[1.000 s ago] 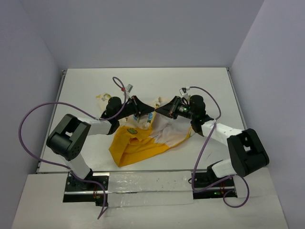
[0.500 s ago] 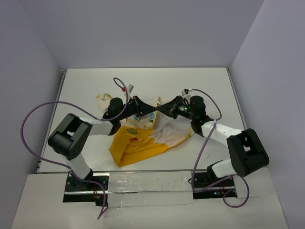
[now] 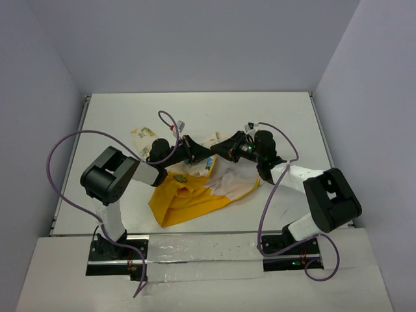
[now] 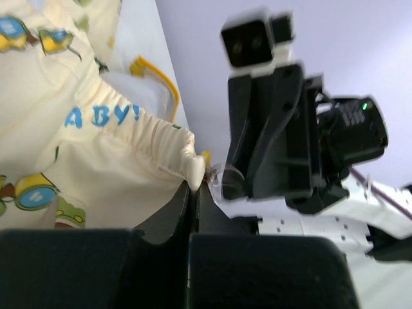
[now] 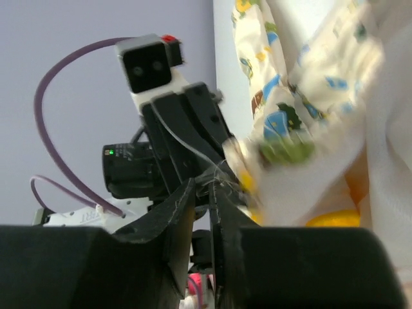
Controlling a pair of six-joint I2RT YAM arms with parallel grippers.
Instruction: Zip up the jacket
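We have the white table (image 3: pixel 260 114) filling the top view, and the jacket (image 3: pixel 227 183) lies crumpled at its middle. Its yellow-orange lining (image 3: pixel 174 203) is turned up toward the near edge and the cream printed cloth is bunched on the far side. Both arms reach in low from either side and meet nose to nose over the jacket's far edge.

The left gripper (image 4: pixel 193 188) is clenched tight on the gathered cream hem (image 4: pixel 183 151). The fold sits right at its fingertips, and the rest of the jacket spreads off to the left in its wrist view.

The right gripper (image 5: pixel 205 193) faces it, tips just beside that hem. Its jaws stand a little apart, with a narrow slit between them. The printed cloth hangs blurred just right of its tips, and we cannot tell whether it touches.

A green patch (image 3: pixel 180 177) shows on the lining near the left gripper.
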